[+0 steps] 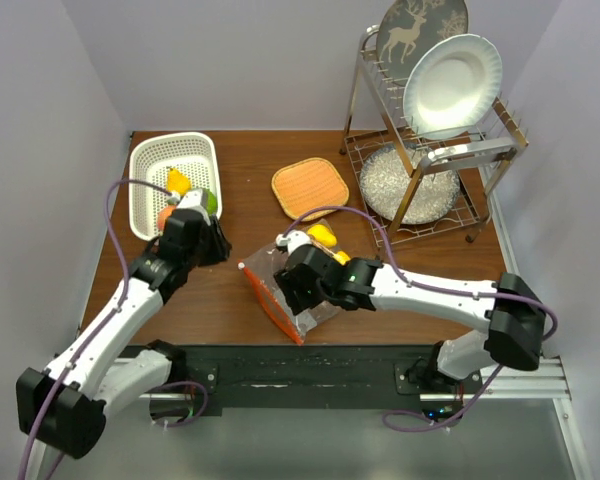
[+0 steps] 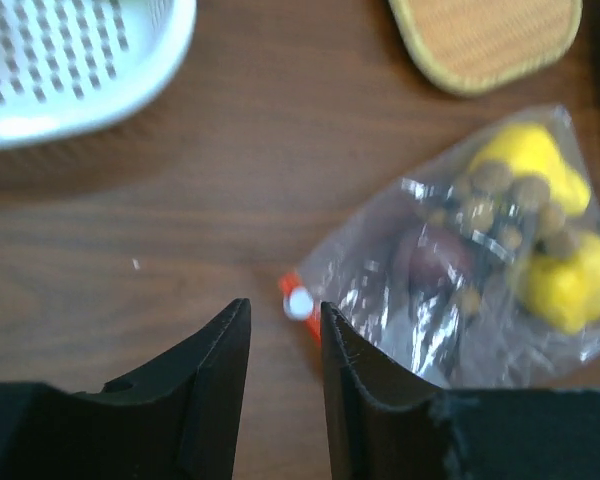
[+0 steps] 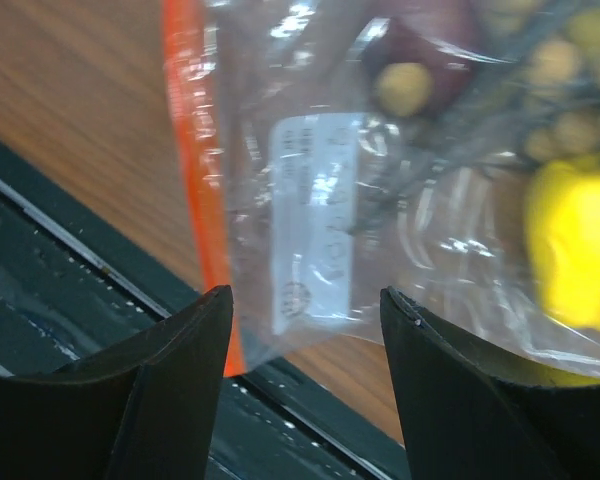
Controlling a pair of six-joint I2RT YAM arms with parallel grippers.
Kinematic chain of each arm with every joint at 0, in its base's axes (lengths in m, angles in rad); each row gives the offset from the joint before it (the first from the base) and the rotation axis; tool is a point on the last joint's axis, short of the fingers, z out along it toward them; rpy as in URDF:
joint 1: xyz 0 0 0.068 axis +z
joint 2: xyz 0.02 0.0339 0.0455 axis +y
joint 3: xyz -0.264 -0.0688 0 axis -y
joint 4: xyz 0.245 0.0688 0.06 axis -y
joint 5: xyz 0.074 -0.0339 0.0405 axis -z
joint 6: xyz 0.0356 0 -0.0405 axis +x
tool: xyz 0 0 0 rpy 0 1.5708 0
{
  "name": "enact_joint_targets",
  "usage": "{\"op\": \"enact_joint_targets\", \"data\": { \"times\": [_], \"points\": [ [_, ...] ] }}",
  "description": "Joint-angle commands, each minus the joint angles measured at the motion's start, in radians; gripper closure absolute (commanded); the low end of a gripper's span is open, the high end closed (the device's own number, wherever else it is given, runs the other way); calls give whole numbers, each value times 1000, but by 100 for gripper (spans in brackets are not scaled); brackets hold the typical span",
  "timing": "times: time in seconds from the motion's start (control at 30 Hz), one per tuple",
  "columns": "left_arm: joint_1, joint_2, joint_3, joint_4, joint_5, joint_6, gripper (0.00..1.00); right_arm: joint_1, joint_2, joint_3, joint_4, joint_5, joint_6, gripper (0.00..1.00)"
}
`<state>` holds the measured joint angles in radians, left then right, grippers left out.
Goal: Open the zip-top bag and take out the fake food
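- Hovering over the near edge of the table (image 1: pixel 220 300), my right gripper (image 3: pixel 305 300) has its jaws spread wide and grasps nothing. The zip-top bag (image 3: pixel 400 180) lies on the wood beneath the gap. I cannot tell whether either finger brushes the film.
- The bag sits near centre, with its orange-red zipper strip (image 3: pixel 193 170) along the left side and a white label (image 3: pixel 315 220) just inside it.
- I judge the plastic thin, crinkly and slippery. It would buckle rather than lift flat, and the weight is light but lumpy.
- The zipper strip looks like the stiffest part, so that is where I would pinch, one lip for each gripper.
- A little farther and to the left, my left gripper (image 2: pixel 283 318) has its jaws narrowly parted, with bare wood showing between them. The strip's corner, with a small white tab (image 2: pixel 298 302), lies just beyond the tips.
- The fake food (image 2: pixel 570 280) is bunched at the far right end of the bag, away from the mouth. It is yellow pieces, a brown cluster and a dark purple piece.
- These are hard, smooth and rounded, so they will likely roll.
- Farther back stand a white basket (image 1: pixel 150 165) at the left holding a few coloured pieces, an orange mat (image 1: pixel 310 187) in the centre, and a dish rack (image 1: pixel 470 150) with plates at the right.
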<state>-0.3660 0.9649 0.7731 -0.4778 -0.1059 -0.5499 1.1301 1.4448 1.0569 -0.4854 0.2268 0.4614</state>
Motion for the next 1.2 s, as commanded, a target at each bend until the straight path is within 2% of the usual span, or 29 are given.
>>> {"op": "enact_joint_targets", "data": {
  "times": [0.0, 0.07, 0.23, 0.4, 0.5, 0.53, 0.6, 0.7, 0.9, 0.97, 1.17],
  "points": [
    [-30, -150, -136, -41, 66, -140, 64, 60, 78, 77, 4, 49, -24, 35],
    [-48, -215, -182, -39, 77, -174, 65, 89, 118, 112, -5, 71, -26, 35],
    [-67, -238, -234, -32, 123, -222, 69, 135, 250, 204, -65, 150, -12, 34],
    [-83, -242, -304, 39, 164, -258, 71, 154, 316, 252, -114, 232, 28, 34],
    [-120, -227, -343, 105, 182, -294, 71, 155, 336, 279, -146, 296, 66, 55],
    [-132, -218, -353, 122, 184, -317, 71, 155, 333, 282, -148, 307, 74, 71],
    [-169, -209, -360, 184, 190, -341, 71, 154, 315, 287, -147, 327, 86, 85],
    [-211, -180, -363, 266, 210, -395, 71, 154, 299, 305, -139, 338, 91, 93],
    [-266, -117, -382, 425, 198, -487, 71, 154, 264, 331, -116, 339, 118, 100],
    [-287, -89, -402, 464, 175, -513, 71, 154, 249, 333, -108, 348, 129, 100],
    [-342, 50, -475, 731, 132, -542, 67, 155, 183, 308, -73, 335, 160, 100]
  ]
}}
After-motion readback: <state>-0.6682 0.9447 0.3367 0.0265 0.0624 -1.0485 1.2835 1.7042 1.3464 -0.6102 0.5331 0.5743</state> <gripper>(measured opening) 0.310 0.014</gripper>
